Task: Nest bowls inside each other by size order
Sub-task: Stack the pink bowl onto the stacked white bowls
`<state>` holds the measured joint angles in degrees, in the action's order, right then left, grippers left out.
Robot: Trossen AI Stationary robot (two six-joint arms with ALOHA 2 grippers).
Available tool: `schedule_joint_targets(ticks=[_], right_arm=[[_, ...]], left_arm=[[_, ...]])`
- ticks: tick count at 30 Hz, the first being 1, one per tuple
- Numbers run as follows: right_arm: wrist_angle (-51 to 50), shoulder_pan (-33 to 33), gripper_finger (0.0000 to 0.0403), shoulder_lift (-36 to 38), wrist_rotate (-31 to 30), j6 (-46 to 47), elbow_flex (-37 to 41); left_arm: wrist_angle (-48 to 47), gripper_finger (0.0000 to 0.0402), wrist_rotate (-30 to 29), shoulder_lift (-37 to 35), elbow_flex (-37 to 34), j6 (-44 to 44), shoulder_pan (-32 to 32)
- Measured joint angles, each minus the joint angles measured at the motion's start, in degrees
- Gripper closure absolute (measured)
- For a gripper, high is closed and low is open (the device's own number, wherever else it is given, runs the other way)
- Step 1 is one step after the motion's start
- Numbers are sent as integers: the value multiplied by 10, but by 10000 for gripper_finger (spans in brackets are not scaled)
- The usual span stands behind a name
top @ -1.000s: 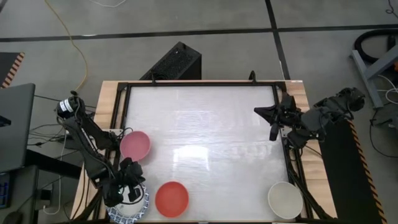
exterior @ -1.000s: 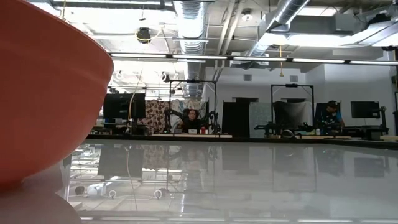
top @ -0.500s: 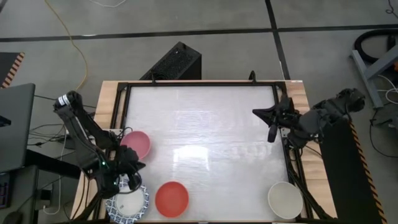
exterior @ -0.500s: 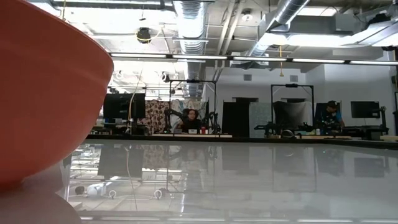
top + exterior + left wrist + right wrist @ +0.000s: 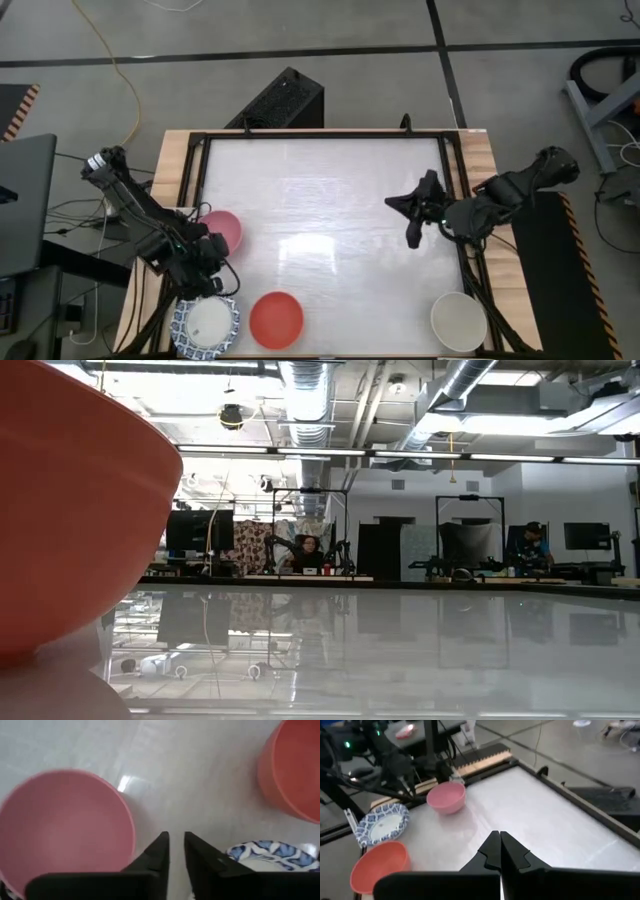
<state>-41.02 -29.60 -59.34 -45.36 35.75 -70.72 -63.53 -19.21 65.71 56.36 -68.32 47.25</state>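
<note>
broad bare table [image 5: 330, 200] between edge-hugging bowls [image 5: 275, 319]

Lying open across the table's [image 5: 330, 200] middle and far side. Crowding the near left corner: pink bowl [image 5: 222, 230], blue-and-white bowl [image 5: 205, 323], red bowl [image 5: 276, 319]. Sitting alone near right: cream bowl [image 5: 458, 320].

The red bowl [image 5: 292, 772] beyond the left gripper's fingers [image 5: 156, 852] runs off the edge, partly cut.

One bowl [image 5: 219, 230] was pink, another bowl [image 5: 276, 319] red. A third [image 5: 205, 324] had a blue-and-white patterned rim; the last [image 5: 458, 320] was plain cream-white.
</note>
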Motion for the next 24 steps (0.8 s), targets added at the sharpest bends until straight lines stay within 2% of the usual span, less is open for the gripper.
schedule_joint_targets(ticks=[7, 12, 17, 24], right_arm=[[11, 17, 392, -29, 33, 4, 0], [16, 29, 392, -50, 61, 4, 0], [31, 43, 392, -69, 85, 3, 0], [39, 66, 392, -78, 111, 2, 0]], left_arm=[[-2, 250, -1, 0, 0, 86, -42], [-38, 193, 11, 0, -20, 85, -74], [-26, 185, 33, 0, -68, 81, -84], [22, 184, 33, 0, -113, 78, -81]])
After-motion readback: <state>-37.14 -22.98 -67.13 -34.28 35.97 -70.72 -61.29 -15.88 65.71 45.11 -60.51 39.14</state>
